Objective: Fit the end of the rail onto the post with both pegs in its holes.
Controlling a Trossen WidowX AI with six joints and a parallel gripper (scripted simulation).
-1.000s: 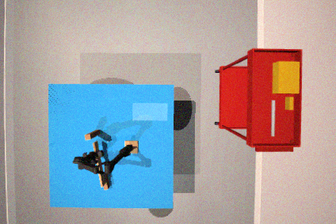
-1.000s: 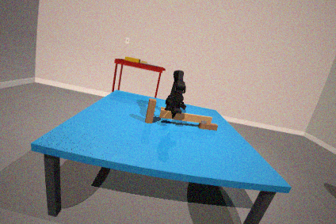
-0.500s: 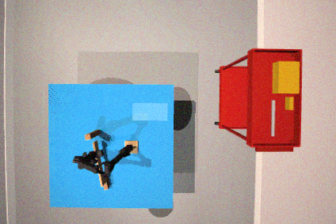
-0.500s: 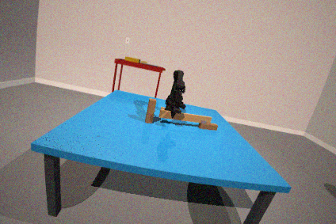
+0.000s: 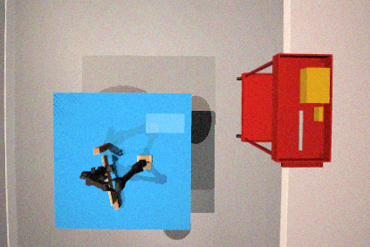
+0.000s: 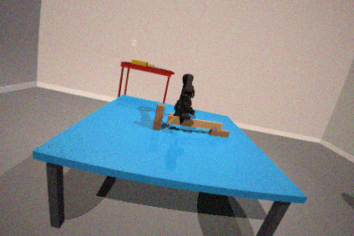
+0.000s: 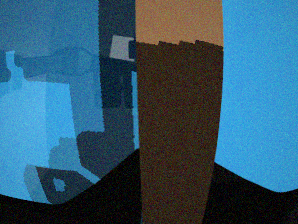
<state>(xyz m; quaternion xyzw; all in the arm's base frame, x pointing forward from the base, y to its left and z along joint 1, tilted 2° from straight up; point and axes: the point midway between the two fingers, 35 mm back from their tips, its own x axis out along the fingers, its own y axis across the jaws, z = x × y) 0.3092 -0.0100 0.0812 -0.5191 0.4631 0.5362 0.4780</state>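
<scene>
The long wooden rail (image 5: 112,195) (image 6: 204,123) (image 7: 179,22) runs from near the post to the low footboard block (image 5: 116,206) (image 6: 223,133). My gripper (image 5: 107,171) (image 6: 184,120) (image 7: 162,156) is shut on the rail near its post end. That end is off the table, with a shadow below it, and the rail looks about level. The upright post (image 5: 97,150) (image 6: 159,117) stands just beyond it, with a narrow gap between them in the exterior view. The pegs and holes are too small or hidden. The rail's other end is at the block; its seating in the bracket is unclear.
My arm's base stands on a pale square plate (image 5: 148,158) on the blue table (image 5: 78,209) (image 6: 125,158). A lighter blue rectangle (image 5: 172,123) lies on the table top behind the base. A red cart (image 5: 257,109) with yellow blocks stands apart from the table.
</scene>
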